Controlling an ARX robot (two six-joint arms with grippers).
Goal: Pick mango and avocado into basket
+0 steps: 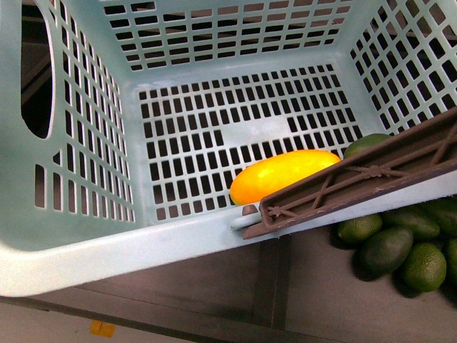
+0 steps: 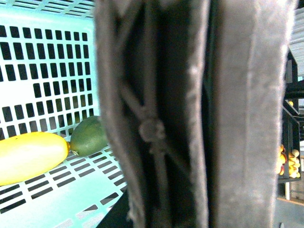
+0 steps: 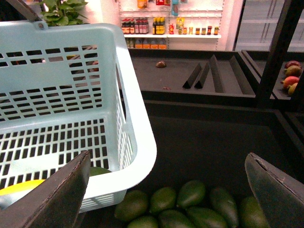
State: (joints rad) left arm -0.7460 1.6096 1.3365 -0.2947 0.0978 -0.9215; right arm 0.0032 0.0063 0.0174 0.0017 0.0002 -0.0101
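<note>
The light teal basket (image 1: 86, 257) fills the front view, tilted. The yellow mango (image 1: 282, 175) lies on its slotted floor, and a dark green avocado (image 1: 365, 143) lies beside it, partly hidden behind the brown basket handle (image 1: 364, 179). In the left wrist view the mango (image 2: 28, 156) and avocado (image 2: 89, 137) touch end to end, and the brown handle (image 2: 190, 114) fills the picture, gripped by my left gripper. My right gripper (image 3: 166, 190) is open and empty above a pile of avocados (image 3: 190, 204), beside the basket's corner (image 3: 137, 142).
Several loose avocados (image 1: 400, 243) lie in a dark bin under the basket's right side. A dark shelf with dividers (image 3: 209, 76) lies behind, red-and-green fruits (image 3: 290, 76) at far right, and store shelves with bottles (image 3: 161, 26) at the back.
</note>
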